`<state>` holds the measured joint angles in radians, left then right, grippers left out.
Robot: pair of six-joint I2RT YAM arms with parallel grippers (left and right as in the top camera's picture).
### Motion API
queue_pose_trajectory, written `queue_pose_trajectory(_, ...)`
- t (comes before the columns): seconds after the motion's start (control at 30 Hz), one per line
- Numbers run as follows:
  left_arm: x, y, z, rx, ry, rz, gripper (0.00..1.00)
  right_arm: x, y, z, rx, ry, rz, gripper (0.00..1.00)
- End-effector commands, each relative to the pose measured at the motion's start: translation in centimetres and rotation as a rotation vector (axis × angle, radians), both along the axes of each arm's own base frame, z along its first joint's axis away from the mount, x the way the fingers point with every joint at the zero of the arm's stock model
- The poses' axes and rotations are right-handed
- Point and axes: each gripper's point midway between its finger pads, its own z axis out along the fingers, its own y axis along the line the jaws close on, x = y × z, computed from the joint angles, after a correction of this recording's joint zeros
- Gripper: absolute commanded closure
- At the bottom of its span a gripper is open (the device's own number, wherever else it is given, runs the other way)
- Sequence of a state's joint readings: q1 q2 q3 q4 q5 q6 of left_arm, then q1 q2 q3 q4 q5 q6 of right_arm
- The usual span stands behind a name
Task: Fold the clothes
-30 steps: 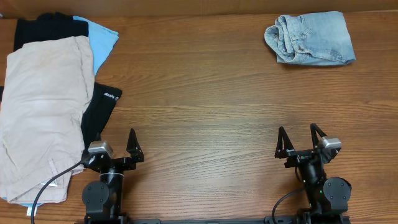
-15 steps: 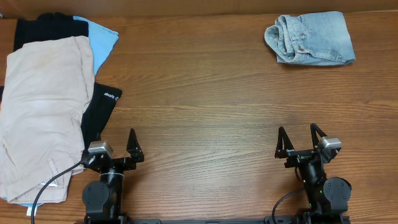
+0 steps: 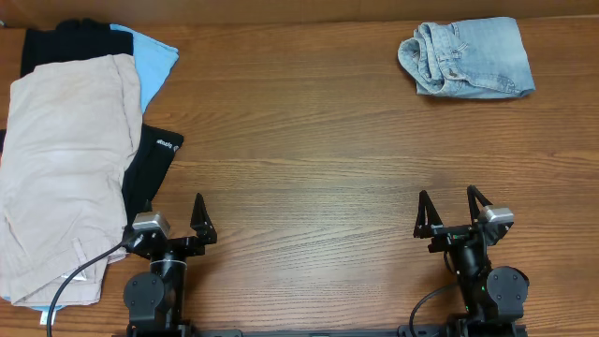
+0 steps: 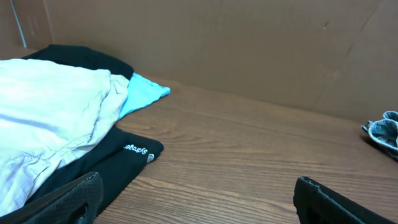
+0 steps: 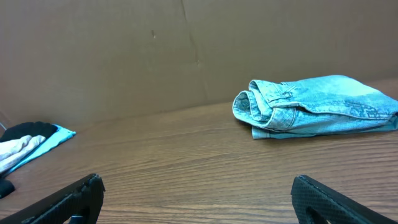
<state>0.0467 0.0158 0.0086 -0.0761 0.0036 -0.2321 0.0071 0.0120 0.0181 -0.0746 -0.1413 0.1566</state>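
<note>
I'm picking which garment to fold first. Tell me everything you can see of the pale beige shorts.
The pale beige shorts look like soft, lightly wrinkled cotton. They lie spread out flat on top of the pile at the left edge of the table. A black garment and a sky-blue one stick out from beneath. A black cable crosses their near corner.

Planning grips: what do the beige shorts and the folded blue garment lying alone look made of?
Beige shorts: probably thin matte cotton weave; soft creases, no sheen. Folded blue garment: likely denim; faded mottled wash, thick stitched waistband seams.
</note>
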Motion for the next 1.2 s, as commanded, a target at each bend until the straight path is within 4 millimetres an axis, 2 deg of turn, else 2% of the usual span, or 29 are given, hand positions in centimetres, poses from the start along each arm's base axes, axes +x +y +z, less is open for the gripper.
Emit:
queue_pose_trajectory(0.0, 0.0, 0.3, 0.1, 0.020, -0.007, 0.014, 0.00, 0.0, -0.1, -0.2, 0.000, -0.005, -0.005, 0.00)
queue_pose_trajectory(0.27, 0.0, 0.3, 0.1, 0.020, -0.007, 0.014, 0.00, 0.0, -0.1, -0.2, 0.000, -0.004, -0.005, 0.00)
queue_pose_trajectory(0.67, -0.2, 0.1, 1.1, 0.028, -0.022, 0.002, 0.00, 0.0, -0.1, 0.5, 0.000, -0.030, -0.005, 0.00)
queue_pose_trajectory(0.77, -0.6, 0.0, 2.1, 0.041, -0.010, -0.002, 0.00, 0.0, -0.1, 1.3, 0.000, -0.062, -0.006, 0.00)
queue_pose_trajectory(0.93, -1.2, 0.0, 4.9, 0.107, -0.014, -0.006, 0.00, -0.3, -0.1, 3.0, -0.004, -0.098, -0.006, 0.00)
queue_pose_trajectory(1.17, -0.5, 0.1, 7.3, 0.104, 0.023, -0.006, 0.00, -1.2, 0.0, 7.3, -0.032, -0.185, -0.006, 0.00)
